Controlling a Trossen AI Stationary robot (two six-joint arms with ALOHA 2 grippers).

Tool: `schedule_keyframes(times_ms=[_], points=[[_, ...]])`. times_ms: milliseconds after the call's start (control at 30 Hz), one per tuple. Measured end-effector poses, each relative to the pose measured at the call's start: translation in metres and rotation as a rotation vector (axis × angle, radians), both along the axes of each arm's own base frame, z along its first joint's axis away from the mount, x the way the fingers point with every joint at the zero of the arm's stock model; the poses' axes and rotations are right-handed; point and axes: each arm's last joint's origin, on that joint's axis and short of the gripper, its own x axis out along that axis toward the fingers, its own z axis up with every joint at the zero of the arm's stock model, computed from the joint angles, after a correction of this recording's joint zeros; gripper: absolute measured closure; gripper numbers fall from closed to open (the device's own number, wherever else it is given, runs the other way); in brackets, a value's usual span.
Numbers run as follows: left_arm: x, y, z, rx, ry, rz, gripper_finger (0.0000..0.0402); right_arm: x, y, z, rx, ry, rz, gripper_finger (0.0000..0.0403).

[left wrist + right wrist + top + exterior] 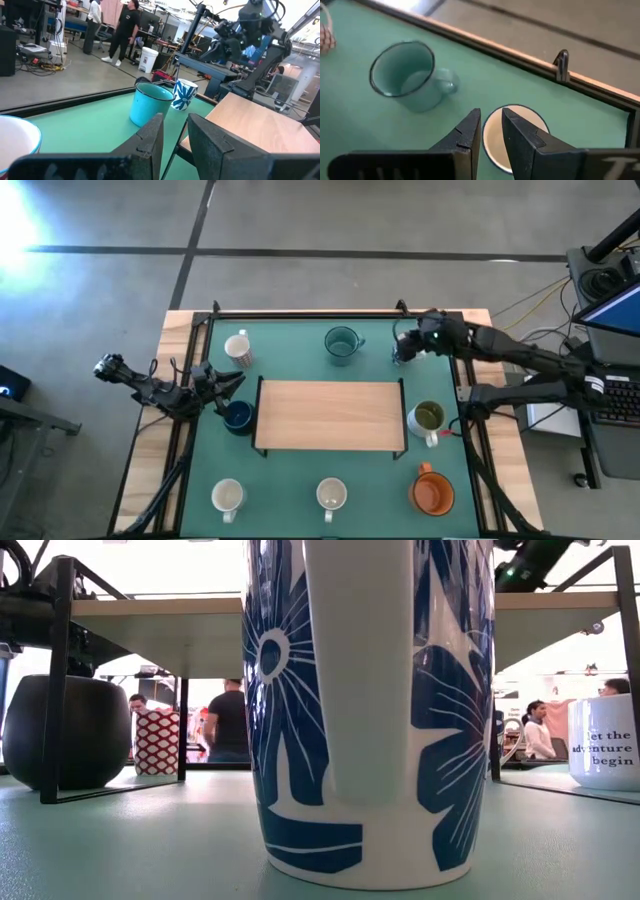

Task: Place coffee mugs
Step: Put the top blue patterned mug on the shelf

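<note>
Eight mugs stand on the green mat around a wooden riser (330,415). My right gripper (403,352) (491,120) is open by a narrow gap and hovers above a blue-flowered white mug (530,120) (185,95) at the far right. The teal mug (342,343) (407,75) stands to the left of that mug. My left gripper (232,383) (175,122) is open and sits at the riser's left end, just on the far side of the navy mug (238,416) (65,730). It touches nothing.
A red-patterned mug (238,348) stands far left. The olive-inside printed mug (428,418) (605,745) and the orange mug (432,492) are on the right. Two white mugs (228,498) (331,496) stand along the near edge. The second of them fills the low view (370,710). People stand beyond the table.
</note>
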Motion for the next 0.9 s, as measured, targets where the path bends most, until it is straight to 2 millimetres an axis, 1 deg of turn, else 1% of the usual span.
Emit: schedule_keyframes(times_ms=[167,300,433,533,667,900], points=[[0.0,0.0,0.0,0.0,-0.001,0.0,0.0329,0.009,-0.011,0.009,0.067,0.123,0.011,0.0335],[0.0,0.0,0.0,0.0,-0.001,0.001,0.0329,0.018,-0.019,0.014,0.123,0.23,0.096,0.0335],[0.0,0.0,0.0,-0.001,-0.001,0.0,0.0329,0.028,-0.023,0.016,0.174,0.296,0.162,0.0335],[0.0,0.0,0.0,-0.001,-0.001,0.0,0.0329,0.034,-0.025,0.011,0.236,0.334,0.207,0.0335],[0.0,0.0,0.0,-0.001,-0.001,0.0,0.0329,0.038,-0.028,0.004,0.34,0.341,0.272,0.0335],[0.0,0.0,0.0,-0.001,-0.001,0.001,0.0329,0.044,-0.038,-0.01,0.375,0.391,0.285,0.0335]])
